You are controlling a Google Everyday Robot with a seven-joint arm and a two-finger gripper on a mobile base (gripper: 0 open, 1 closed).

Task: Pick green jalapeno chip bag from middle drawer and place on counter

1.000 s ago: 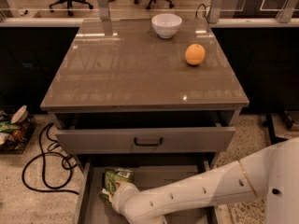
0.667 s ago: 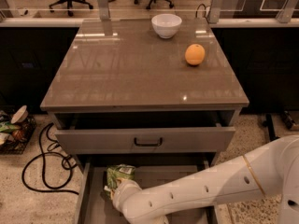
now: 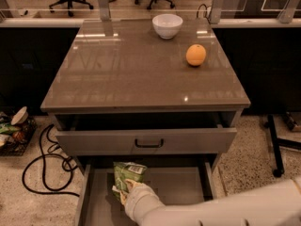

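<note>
The green jalapeno chip bag [image 3: 128,172] stands upright in the open middle drawer [image 3: 181,188], near its left back part. My gripper [image 3: 123,190] reaches in from the lower right on a white arm and is shut on the bag's lower end, which the fingers partly hide. The counter [image 3: 136,69] lies above, glossy grey-brown, with no bag on it.
The grey drawer front with a black handle [image 3: 148,143] juts out just above the bag. A white bowl [image 3: 167,25] and an orange fruit [image 3: 195,55] sit on the counter's far right. Black cables [image 3: 41,166] and a basket [image 3: 11,133] lie on the floor at left, a black stand [image 3: 276,149] at right.
The bag and my gripper have moved together a little up and to the right inside the drawer. The bag stands more upright now.
</note>
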